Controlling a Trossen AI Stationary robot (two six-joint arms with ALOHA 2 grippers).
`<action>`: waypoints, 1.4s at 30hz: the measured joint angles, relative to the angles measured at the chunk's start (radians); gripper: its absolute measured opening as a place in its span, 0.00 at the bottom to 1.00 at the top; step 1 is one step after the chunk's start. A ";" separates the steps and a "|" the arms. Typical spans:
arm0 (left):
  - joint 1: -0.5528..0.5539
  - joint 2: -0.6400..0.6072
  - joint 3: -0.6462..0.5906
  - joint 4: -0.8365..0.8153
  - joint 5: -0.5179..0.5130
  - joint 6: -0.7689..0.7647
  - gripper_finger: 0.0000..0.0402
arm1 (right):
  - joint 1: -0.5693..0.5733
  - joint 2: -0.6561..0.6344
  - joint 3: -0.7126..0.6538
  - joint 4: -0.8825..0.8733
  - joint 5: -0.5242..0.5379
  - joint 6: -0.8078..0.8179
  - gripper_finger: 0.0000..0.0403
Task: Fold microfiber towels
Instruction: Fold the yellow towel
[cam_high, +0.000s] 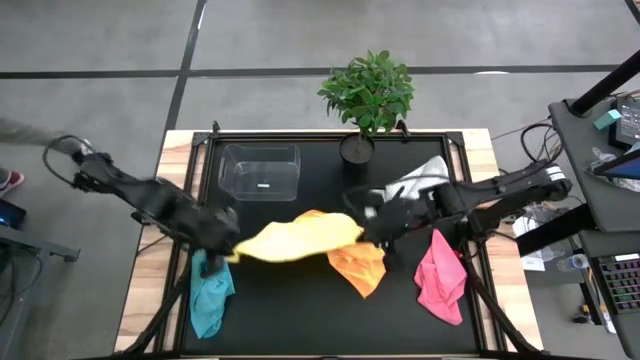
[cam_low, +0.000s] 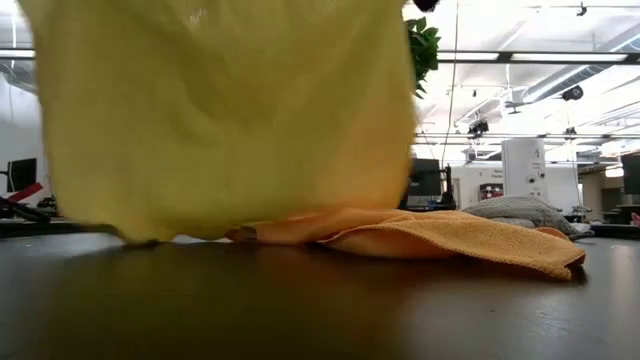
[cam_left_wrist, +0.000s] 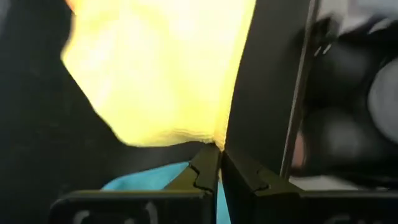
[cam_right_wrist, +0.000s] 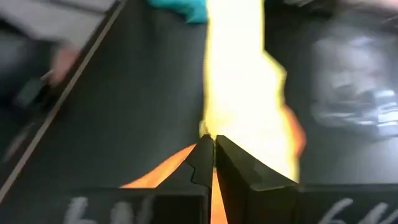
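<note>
A yellow towel (cam_high: 298, 238) hangs stretched between my two grippers above the black mat, its lower edge (cam_low: 180, 232) near or on the table. My left gripper (cam_high: 230, 252) is shut on its left end, my right gripper (cam_high: 366, 228) shut on its right end. The orange towel (cam_high: 360, 265) lies crumpled on the mat under the yellow one's right part. The teal towel (cam_high: 210, 295) lies at the near left, the pink towel (cam_high: 440, 278) at the near right, and the white-grey towel (cam_high: 420, 180) at the far right. My left gripper pinches a corner of the yellow towel (cam_left_wrist: 211, 142) between its two shut fingers, coming from the table's left and slanting down. The cloth spreads away from the fingertips, off the mat there. My right gripper pinches the yellow towel's opposite corner (cam_right_wrist: 210, 134) between its shut fingers, coming from the table's right, slanting down. The cloth runs away from the fingertips toward the other arm.
A clear plastic box (cam_high: 262, 172) stands at the far left of the mat. A potted plant (cam_high: 368, 95) stands at the far edge's middle. Wooden table borders (cam_high: 150, 270) flank the mat.
</note>
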 joint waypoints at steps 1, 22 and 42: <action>-0.010 0.032 -0.003 0.021 0.015 0.000 0.00 | 0.016 0.009 -0.013 0.001 -0.022 0.012 0.02; -0.190 0.526 -0.004 0.402 0.312 -0.147 0.00 | 0.233 0.144 -0.117 0.022 -0.179 0.187 0.02; -0.210 0.597 -0.005 0.546 0.422 -0.151 0.00 | 0.314 0.150 -0.118 0.092 -0.239 0.263 0.02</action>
